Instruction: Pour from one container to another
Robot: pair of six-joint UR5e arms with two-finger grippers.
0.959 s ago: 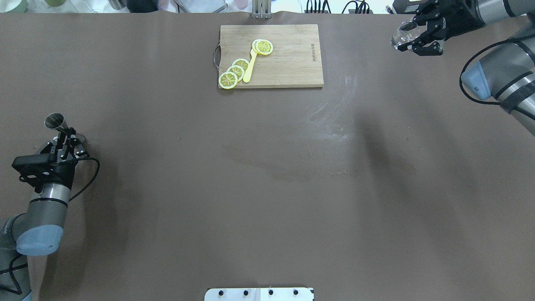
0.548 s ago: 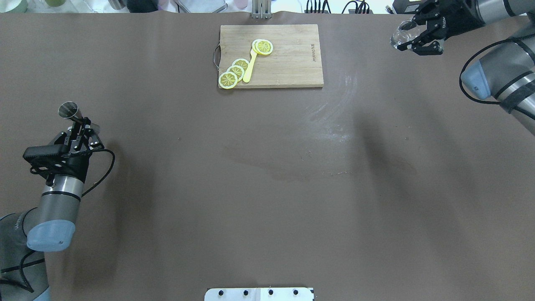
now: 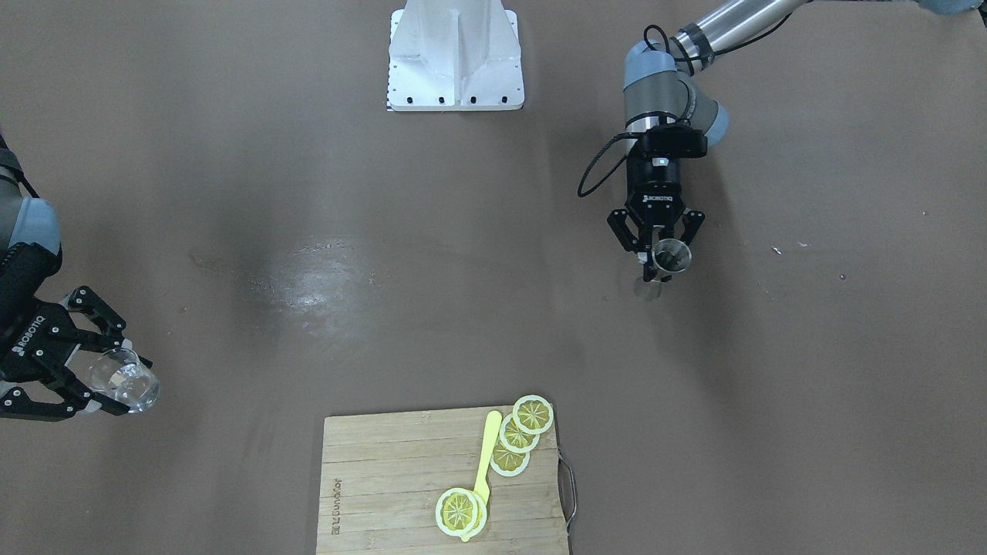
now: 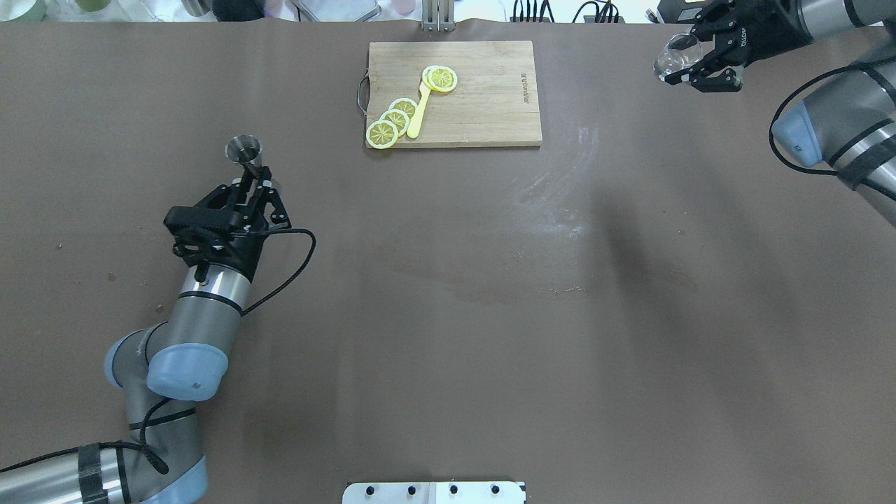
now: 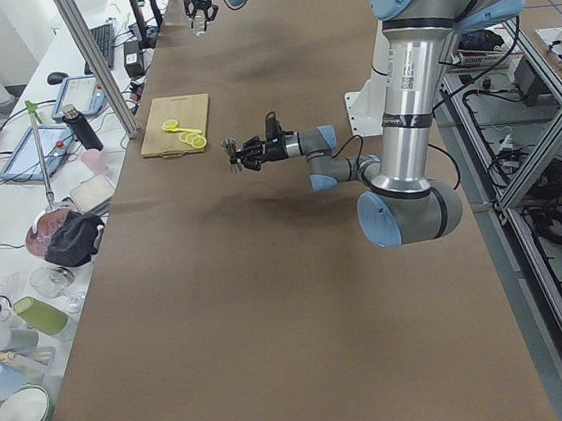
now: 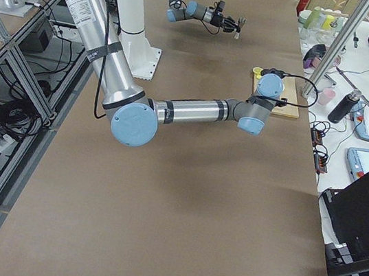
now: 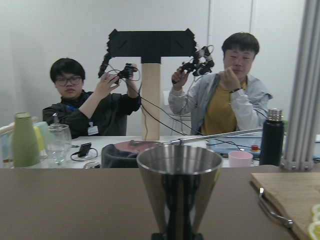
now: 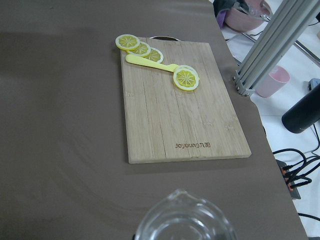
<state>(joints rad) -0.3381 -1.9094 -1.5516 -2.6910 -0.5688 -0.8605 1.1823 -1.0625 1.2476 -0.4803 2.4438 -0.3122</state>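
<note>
The steel jigger (image 4: 244, 149) stands upright above the table's left middle, and my left gripper (image 4: 256, 180) is shut on its narrow waist. In the front-facing view the jigger (image 3: 672, 255) hangs over its shadow, clear of the table. The left wrist view shows its upper cone (image 7: 179, 187) close up. The clear glass cup (image 4: 673, 56) is at the far right corner, with my right gripper (image 4: 691, 65) shut on it. The cup (image 3: 123, 379) is tilted and held off the table; its rim (image 8: 185, 220) fills the bottom of the right wrist view.
A wooden cutting board (image 4: 490, 105) lies at the far centre, with lemon slices (image 4: 393, 120) and a yellow spatula (image 4: 418, 112) on it. The robot's white base plate (image 4: 434, 492) is at the near edge. Two operators (image 7: 220, 95) sit beyond the far edge.
My left arm has carried the upright jigger to the right and farther from the robot, toward the cutting board. The right gripper with the glass cup has barely moved.
</note>
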